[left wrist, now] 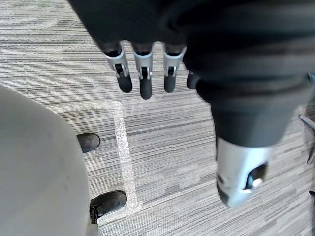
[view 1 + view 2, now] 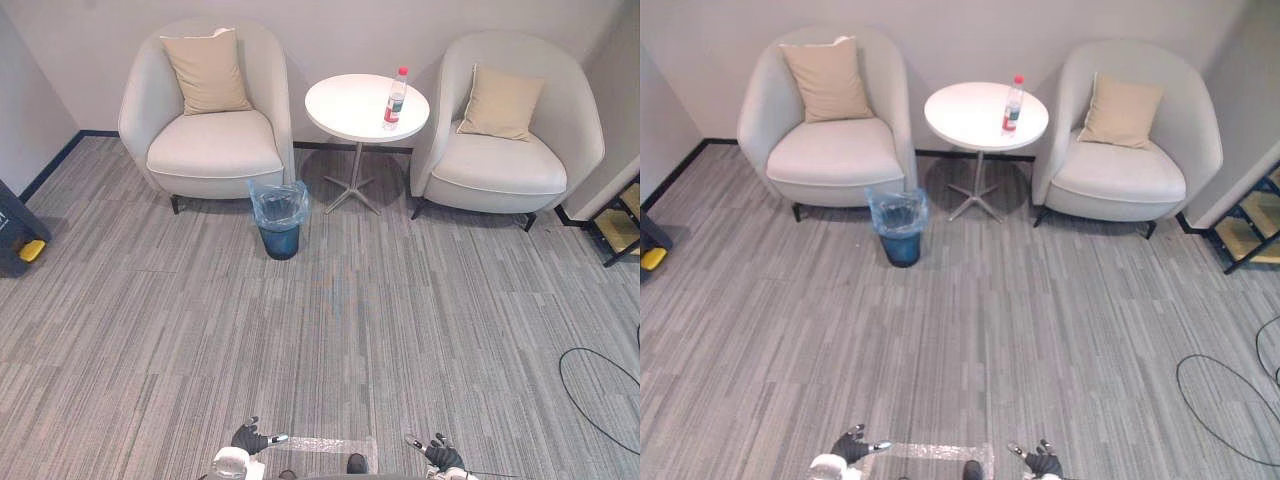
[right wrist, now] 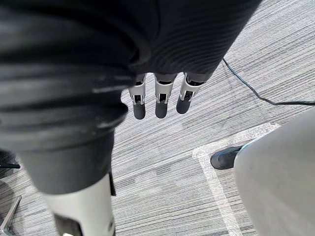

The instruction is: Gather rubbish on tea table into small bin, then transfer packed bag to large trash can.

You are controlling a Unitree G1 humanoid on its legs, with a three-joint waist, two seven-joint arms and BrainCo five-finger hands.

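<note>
- Far ahead of our hands, across the grey carpet (image 2: 330,330), stands the tea table (image 2: 345,115). It's round & white, on a thin post w/ a star foot.
- Bottle (image 2: 396,98): the one item we see on the table, upright, red cap, toward the rim on our right hand's side.
- Small bin (image 2: 279,235): on the floor ahead of our left hand (image 2: 250,438), btwn the left armchair (image 2: 210,145) & the table's foot. It's dark blue, w/ a pale blue bag (image 2: 279,200) folded over its rim.
- Left hand: low by our side, fingers (image 1: 143,81) straight & hanging, holding nothing.
- Right hand (image 2: 440,455): likewise low, fingers (image 3: 160,101) straight & relaxed, nothing in it.
- Btwn the two hands we see a clear tape outline (image 2: 325,443) stuck on the carpet.
- Right armchair (image 2: 505,165): ahead of our right hand, just beside the table. Each chair has a beige cushion against its back, left cushion (image 2: 207,72), right cushion (image 2: 500,102).
</note>
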